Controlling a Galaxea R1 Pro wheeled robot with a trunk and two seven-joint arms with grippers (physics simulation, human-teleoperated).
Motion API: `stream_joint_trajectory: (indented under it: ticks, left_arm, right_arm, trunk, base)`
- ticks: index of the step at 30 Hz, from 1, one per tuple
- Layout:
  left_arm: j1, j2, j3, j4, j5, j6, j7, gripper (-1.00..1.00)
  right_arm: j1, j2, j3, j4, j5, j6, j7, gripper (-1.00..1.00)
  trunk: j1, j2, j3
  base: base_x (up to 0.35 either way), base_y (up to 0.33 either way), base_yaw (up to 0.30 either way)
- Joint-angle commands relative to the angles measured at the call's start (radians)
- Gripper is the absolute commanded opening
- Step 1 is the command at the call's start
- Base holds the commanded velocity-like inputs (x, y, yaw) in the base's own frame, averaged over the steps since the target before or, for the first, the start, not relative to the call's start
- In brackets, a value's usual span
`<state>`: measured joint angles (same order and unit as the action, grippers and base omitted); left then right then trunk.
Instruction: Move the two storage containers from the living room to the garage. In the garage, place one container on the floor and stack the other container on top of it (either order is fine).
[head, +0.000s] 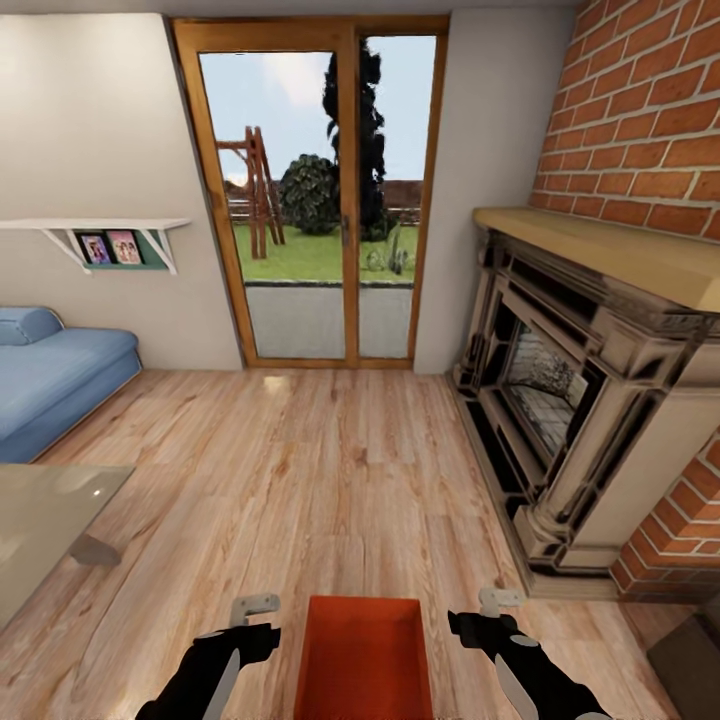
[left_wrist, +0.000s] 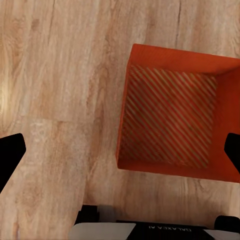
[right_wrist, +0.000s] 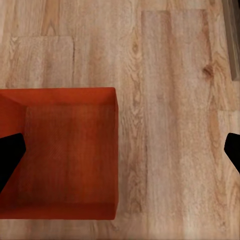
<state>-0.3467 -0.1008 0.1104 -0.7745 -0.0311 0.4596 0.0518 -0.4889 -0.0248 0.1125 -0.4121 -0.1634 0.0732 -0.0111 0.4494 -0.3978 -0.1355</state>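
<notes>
Container (head: 364, 655), one orange-red lidless bin, sits on the wood plank floor (head: 300, 470) at six o'clock in the head view, directly before the robot and between its two arms. The left claw (head: 245, 625) hangs at about seven o'clock, just beside the bin's left wall, and the right claw (head: 490, 618) at about five o'clock, just beside the right wall; both are spread wide and grasp nothing, each wrist view showing its dark fingertips far apart above the floor, the bin off to one side. To do the pick-up well, I judge each claw should slide inward until one finger is inside and one outside its wall, then drop squarely before clenching, both sides matched so the shallow bin rises level rather than tipping. Farther out, a grey glass bench (head: 45, 515) lies at nine o'clock and a blue sofa (head: 55, 375) at ten o'clock. An ornate fireplace (head: 570, 410) under a brick wall stands at three o'clock, and a glass patio door (head: 315, 200) at twelve o'clock. This is the living room, so the carry to the garage is yet to come.
</notes>
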Motion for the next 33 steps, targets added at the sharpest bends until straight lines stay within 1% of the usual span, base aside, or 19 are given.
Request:
stream_joint_trajectory:
  ticks: [1, 7, 21, 25, 33]
  left_arm:
    - [-0.001, -0.001, 0.003, -0.002, -0.003, 0.005, 0.0, 1.0]
    - [-0.001, -0.002, 0.003, -0.002, -0.004, 0.005, 0.0, 1.0]
    - [-0.001, -0.001, 0.003, -0.002, -0.003, 0.005, 0.0, 1.0]
    - [-0.001, -0.001, 0.003, -0.002, -0.003, 0.005, 0.0, 1.0]
    - [0.0, -0.002, 0.003, -0.002, -0.003, 0.005, 0.0, 1.0]
  right_arm:
    - [0.0, -0.001, 0.006, -0.002, -0.011, 0.005, -0.001, 1.0]
    - [0.0, -0.001, 0.006, -0.002, -0.012, 0.005, -0.001, 1.0]
    - [0.0, -0.001, 0.006, -0.002, -0.011, 0.005, -0.001, 1.0]
    - [0.0, -0.001, 0.007, -0.002, -0.009, 0.005, -0.001, 1.0]
    - [0.0, -0.001, 0.008, -0.002, -0.008, 0.005, -0.001, 1.0]
  trunk:
    - [0.001, -0.002, -0.004]
    - [0.001, -0.002, -0.013]
    - [0.001, -0.002, -0.036]
    - [0.001, -0.002, -0.042]
    - [0.001, -0.002, -0.054]
  base:
    - [0.0, 0.0, 0.025]
    - [0.0, 0.0, -0.028]
    - [0.0, 0.0, -0.116]
    - [0.0, 0.0, 0.037]
    - [0.0, 0.0, 0.113]
